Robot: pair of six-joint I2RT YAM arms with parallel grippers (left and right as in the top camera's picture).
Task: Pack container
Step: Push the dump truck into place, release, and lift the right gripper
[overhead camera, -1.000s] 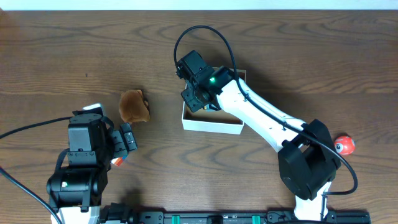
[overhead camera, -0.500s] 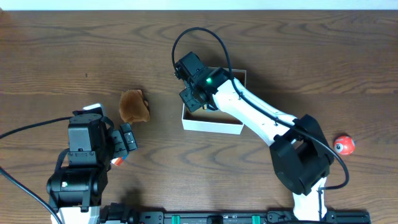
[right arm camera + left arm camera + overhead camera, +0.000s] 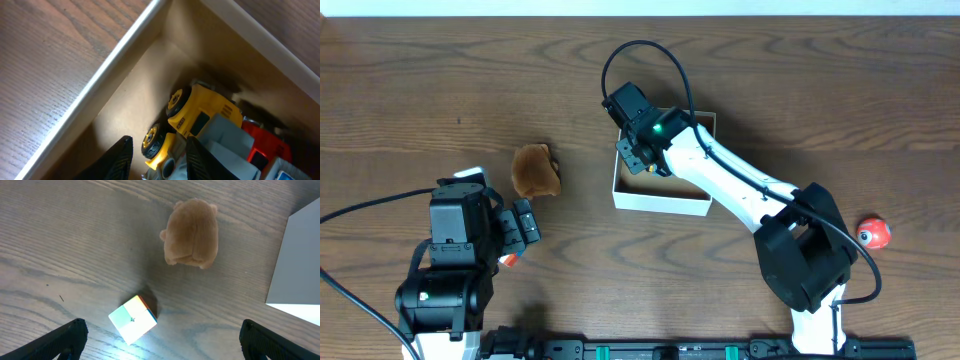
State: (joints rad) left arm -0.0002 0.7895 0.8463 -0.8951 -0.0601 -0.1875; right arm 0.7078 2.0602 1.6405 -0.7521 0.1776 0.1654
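Note:
The container [image 3: 660, 203] is a low white box with a brown inside, at the table's middle. My right gripper [image 3: 638, 150] reaches into its back left corner. In the right wrist view the fingers [image 3: 159, 152] sit close on either side of the near end of a yellow toy truck [image 3: 202, 117], which lies inside the container [image 3: 125, 45] beside a red toy [image 3: 262, 147]. My left gripper [image 3: 525, 225] is wide open and empty, well above the table near a multicoloured cube [image 3: 133, 319].
A brown plush toy [image 3: 535, 170] lies left of the container and shows in the left wrist view [image 3: 192, 232]. An orange-red ball [image 3: 873, 233] lies at the right. The container's white wall [image 3: 295, 265] is at the right edge of the left wrist view.
My right gripper has shifted slightly toward the back right over the container's corner. The left arm, the plush and the cube have not moved.

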